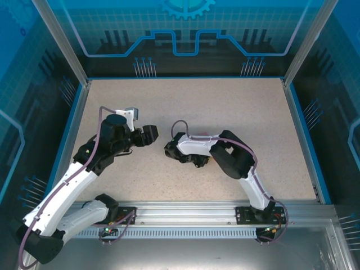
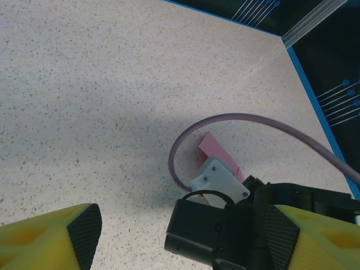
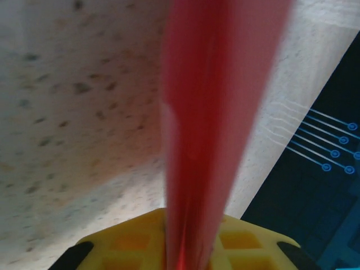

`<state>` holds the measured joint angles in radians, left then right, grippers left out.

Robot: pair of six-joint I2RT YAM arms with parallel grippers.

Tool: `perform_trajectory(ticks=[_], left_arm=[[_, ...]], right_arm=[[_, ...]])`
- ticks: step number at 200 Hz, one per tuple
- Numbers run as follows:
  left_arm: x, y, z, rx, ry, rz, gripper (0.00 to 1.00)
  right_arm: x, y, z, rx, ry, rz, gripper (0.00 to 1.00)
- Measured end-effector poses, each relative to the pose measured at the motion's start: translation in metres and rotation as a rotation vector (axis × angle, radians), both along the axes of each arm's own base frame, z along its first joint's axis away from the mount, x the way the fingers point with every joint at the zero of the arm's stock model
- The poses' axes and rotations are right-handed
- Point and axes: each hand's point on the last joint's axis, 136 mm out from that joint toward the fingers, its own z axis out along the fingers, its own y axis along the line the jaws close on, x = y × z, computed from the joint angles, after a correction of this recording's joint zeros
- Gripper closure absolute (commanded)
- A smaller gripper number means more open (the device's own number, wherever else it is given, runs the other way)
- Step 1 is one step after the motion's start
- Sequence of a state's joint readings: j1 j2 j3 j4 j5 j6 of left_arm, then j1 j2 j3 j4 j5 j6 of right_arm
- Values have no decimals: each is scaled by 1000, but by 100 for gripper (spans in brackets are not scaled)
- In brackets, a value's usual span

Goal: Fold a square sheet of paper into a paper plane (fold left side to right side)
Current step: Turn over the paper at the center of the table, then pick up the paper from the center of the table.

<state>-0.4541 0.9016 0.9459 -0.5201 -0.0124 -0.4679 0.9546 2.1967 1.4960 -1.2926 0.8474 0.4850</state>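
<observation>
The pink paper [image 3: 216, 112], folded into a slim strip, stands on edge between the yellow fingers of my right gripper [image 3: 188, 225], which are opening around it. In the left wrist view a pink end of the paper [image 2: 215, 151] pokes out behind the right arm's white bracket, low over the table. My left gripper [image 2: 183, 236] is open, its yellow fingers [image 2: 84, 230] spread wide with the right gripper's black body between them. From above, the left gripper [image 1: 149, 134] faces the right gripper [image 1: 170, 151] across a small gap at mid-table.
The speckled beige table [image 1: 185, 107] has a blue rim and dark enclosure walls at the back and sides. A purple cable [image 2: 236, 121] arcs over the right wrist. The metal rail [image 1: 185, 209] with both arm bases runs along the near edge.
</observation>
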Motion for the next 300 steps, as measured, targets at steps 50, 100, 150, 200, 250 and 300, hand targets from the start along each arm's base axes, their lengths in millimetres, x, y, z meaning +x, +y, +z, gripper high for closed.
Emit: perform_trajectory(ticks=[50,100,150,200,250,300], left_arm=[[6,-10,-21,-2,86,-19,16],[11,-35,-59,-99,254,-52,14],[29,-76,-119,-228,449,-120,19],[41,-120,-177,-285,600,-216,24],[63,-174,-204,-323,644,-322,37],[73,-194,-220,-354,658,-354,75]], right_arm=[[-22,21,-11,203,104,-22,45],[-52,34,27,554,126,-34,23],[-61,13,59,907,60,-116,12],[-52,-14,77,1257,-85,-213,1],[-49,-32,74,1476,-156,-307,1],[-41,-33,69,1561,-183,-328,1]])
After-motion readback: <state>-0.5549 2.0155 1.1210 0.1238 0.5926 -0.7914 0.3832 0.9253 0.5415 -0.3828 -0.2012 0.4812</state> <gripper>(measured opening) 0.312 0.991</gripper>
